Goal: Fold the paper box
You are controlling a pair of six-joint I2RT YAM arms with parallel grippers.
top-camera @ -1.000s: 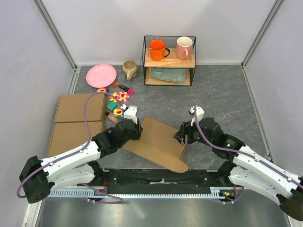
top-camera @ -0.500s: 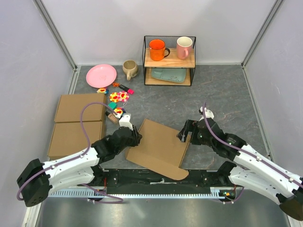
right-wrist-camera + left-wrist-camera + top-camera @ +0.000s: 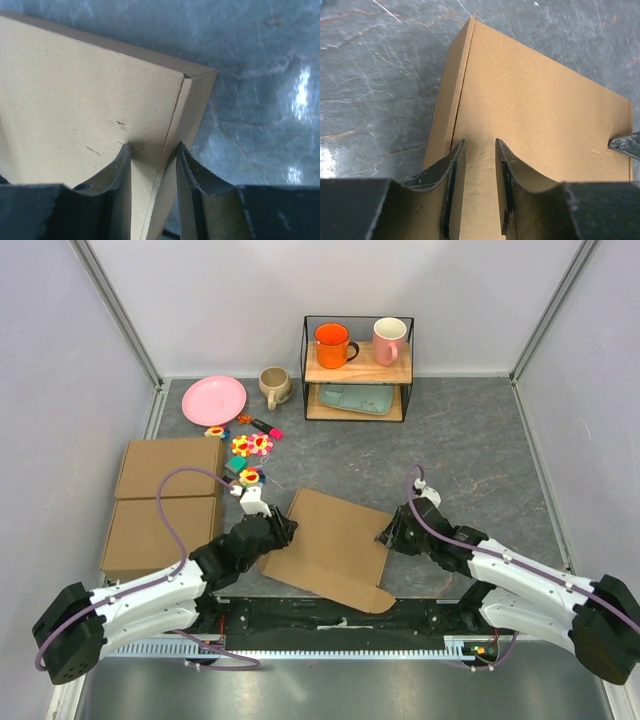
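Box (image 3: 335, 545): left tool (image 3: 476, 165) over lid by 9 o'clock wall, right tool (image 3: 152, 172) pinches 3 o'clock wall; best pressed inward evenly

No legible text or labels anywhere.

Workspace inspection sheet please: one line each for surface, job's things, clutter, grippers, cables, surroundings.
Surface: grey marbled table.
Job's things: paper box lying between the arms, lid down.
Clutter: two flat boxes, pink plate, beige mug, small toys, wire shelf with two mugs.
Grippers: left gripper over the lid by its left edge, right gripper straddles a box edge.
Cables: purple cable loops over the left arm.
Surroundings: pale walls.
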